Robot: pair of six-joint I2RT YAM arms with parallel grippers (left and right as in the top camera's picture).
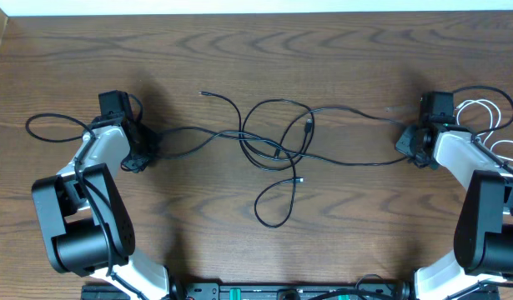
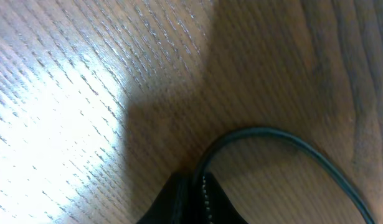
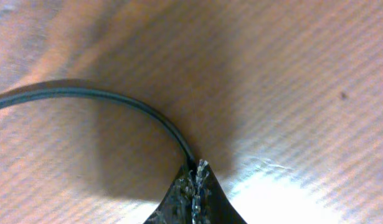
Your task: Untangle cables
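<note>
The black cables (image 1: 277,148) lie tangled at the middle of the wooden worktop (image 1: 239,50), crossing one another in several loops; one loose end points up and to the left of the knot, two small plugs sit within and just below it, and a narrow loop hangs toward the near edge; from the tangle two strands run out left to the left end effector (image 1: 142,158) and others run out right to the right end effector (image 1: 409,148), the two well apart on opposite sides of the knot; in the left wrist view the fingers (image 2: 179,202) are pressed together low over the wood with a black cord (image 2: 272,134) coming out from between their tips and curving away to the right, so this end effector pinches a black cable; in the right wrist view the fingers (image 3: 179,196) are likewise closed on a black cord (image 3: 104,94) that arcs off to the left just above the worktop; the white cable (image 1: 488,112) lies coiled at the far right, beside the right arm and apart from the black tangle.
</note>
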